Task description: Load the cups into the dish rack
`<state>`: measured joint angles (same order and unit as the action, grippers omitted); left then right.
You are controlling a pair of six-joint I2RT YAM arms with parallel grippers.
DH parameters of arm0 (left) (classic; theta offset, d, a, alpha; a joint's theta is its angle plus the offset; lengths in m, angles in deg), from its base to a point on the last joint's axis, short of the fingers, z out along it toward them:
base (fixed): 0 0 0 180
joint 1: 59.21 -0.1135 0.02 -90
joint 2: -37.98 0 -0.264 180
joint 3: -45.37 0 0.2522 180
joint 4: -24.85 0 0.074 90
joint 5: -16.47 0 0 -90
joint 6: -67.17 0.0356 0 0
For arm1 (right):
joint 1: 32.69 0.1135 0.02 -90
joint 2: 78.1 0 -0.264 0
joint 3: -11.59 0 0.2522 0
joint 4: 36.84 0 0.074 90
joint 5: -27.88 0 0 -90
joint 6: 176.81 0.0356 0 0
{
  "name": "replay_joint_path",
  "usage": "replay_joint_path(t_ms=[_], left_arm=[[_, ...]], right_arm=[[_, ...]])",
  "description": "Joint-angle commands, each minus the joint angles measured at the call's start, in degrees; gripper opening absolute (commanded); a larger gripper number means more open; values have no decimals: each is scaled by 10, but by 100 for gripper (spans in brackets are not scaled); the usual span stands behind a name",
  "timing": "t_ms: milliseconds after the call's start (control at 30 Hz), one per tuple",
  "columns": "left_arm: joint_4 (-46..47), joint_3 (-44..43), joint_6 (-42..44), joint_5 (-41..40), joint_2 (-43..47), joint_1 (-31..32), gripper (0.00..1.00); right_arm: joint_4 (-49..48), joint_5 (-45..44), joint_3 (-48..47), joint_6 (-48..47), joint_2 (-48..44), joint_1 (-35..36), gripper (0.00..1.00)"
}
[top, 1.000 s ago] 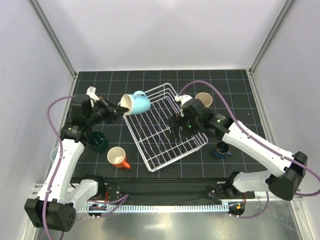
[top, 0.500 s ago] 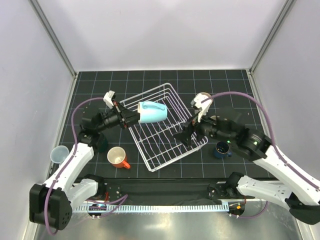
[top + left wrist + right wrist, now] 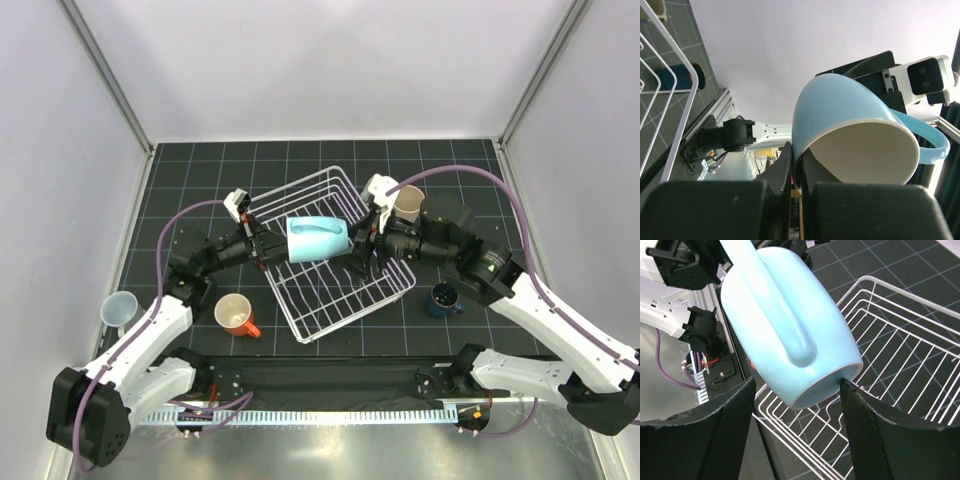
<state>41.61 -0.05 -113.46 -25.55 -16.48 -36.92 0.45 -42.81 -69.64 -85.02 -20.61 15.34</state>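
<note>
My left gripper (image 3: 283, 243) is shut on the rim of the light blue mug (image 3: 318, 240) and holds it on its side above the white wire dish rack (image 3: 300, 325). In the left wrist view my gripper (image 3: 797, 162) pinches the mug (image 3: 850, 125) wall. My right gripper (image 3: 360, 248) is open at the mug's base end. In the right wrist view my gripper (image 3: 797, 390) has its fingers (image 3: 720, 435) either side of the mug (image 3: 785, 325), with the rack (image 3: 900, 340) below. No cup lies in the rack.
On the black mat stand an orange cup (image 3: 235, 315) left of the rack, a navy cup (image 3: 443, 298) right of it, a beige cup (image 3: 407, 200) behind my right arm, and a pale cup (image 3: 118, 308) at the far left edge.
My left gripper has carried the blue mug rightward from the rack's far left corner to above its middle. My right gripper has swung up to the mug's base.
</note>
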Motion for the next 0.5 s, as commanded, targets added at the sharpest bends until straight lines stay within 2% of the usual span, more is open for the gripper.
replay_joint_path(t_ms=[0,200,300,467], left_arm=[[85,-1,-22,5,13,25,0],[97,5,-36,-3,17,28,0],[112,7,-41,-4,19,29,0],[124,3,-42,-5,32,31,0]], right_arm=[[-67,64,-41,-5,7,8,68],[-72,56,-17,5,-17,7,70],[-75,39,-3,10,-35,7,82],[-71,37,-13,17,-54,8,87]])
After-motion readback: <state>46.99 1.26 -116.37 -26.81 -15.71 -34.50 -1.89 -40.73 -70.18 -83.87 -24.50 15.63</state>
